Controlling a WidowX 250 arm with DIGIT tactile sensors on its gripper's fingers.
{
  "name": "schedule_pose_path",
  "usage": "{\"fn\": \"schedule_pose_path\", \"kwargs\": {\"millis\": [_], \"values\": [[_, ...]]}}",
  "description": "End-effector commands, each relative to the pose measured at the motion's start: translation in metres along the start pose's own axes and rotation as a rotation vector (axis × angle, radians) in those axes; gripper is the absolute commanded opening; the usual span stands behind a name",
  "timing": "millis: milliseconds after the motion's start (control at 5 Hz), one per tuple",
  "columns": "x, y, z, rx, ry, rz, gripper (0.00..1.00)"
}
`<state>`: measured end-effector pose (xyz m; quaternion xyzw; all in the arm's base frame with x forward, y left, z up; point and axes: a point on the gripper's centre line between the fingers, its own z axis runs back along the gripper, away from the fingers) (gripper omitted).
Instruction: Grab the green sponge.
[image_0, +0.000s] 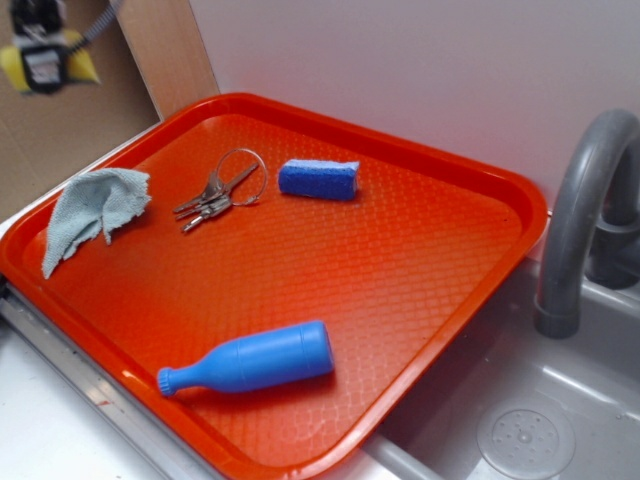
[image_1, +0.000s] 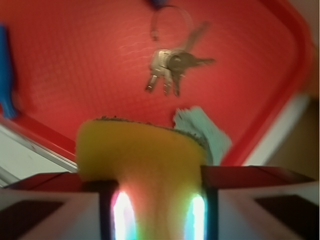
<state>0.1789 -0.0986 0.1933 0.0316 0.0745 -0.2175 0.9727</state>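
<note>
End effector (image_0: 44, 62): top-left of ext. view, raised well above the tray, off its far-left corner; clenched on the green sponge
Green sponge (image_1: 142, 160): yellow foam w/ thin dark scouring layer on the far face; sits between the pads, foam bulging out on both sides of the jaws in ext. view
Key relation: sponge is inside the grip, not apart from it; in wrist view its wide face runs across the jaws, dark edge pointing away from cam. Single arm, so no nearer/farther choice
Tray (image_0: 520, 200): orange, textured, beside the sink (image_0: 520, 430)
Keys (image_0: 215, 195): on a ring, on tray, back-left area
Cloth (image_0: 90, 210): pale blue-grey, crumpled at tray's left edge
Blue sponge block (image_0: 318, 179): on tray, just right of keys; not the target
Blue bottle (image_0: 250, 362): lying on its side, near front edge
Faucet (image_0: 585, 200): grey, right
Task status (judged): grab looks done; hold seems firm, foam squeezed
</note>
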Motion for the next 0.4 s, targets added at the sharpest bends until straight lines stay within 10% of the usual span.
{"fn": "schedule_pose_path", "kwargs": {"millis": [0,200], "values": [[-0.0097,-0.0248,0.0230,-0.048,-0.084,0.510,0.00],[-0.0046,-0.0249,0.0225,-0.073,-0.078,0.670,0.00]]}}
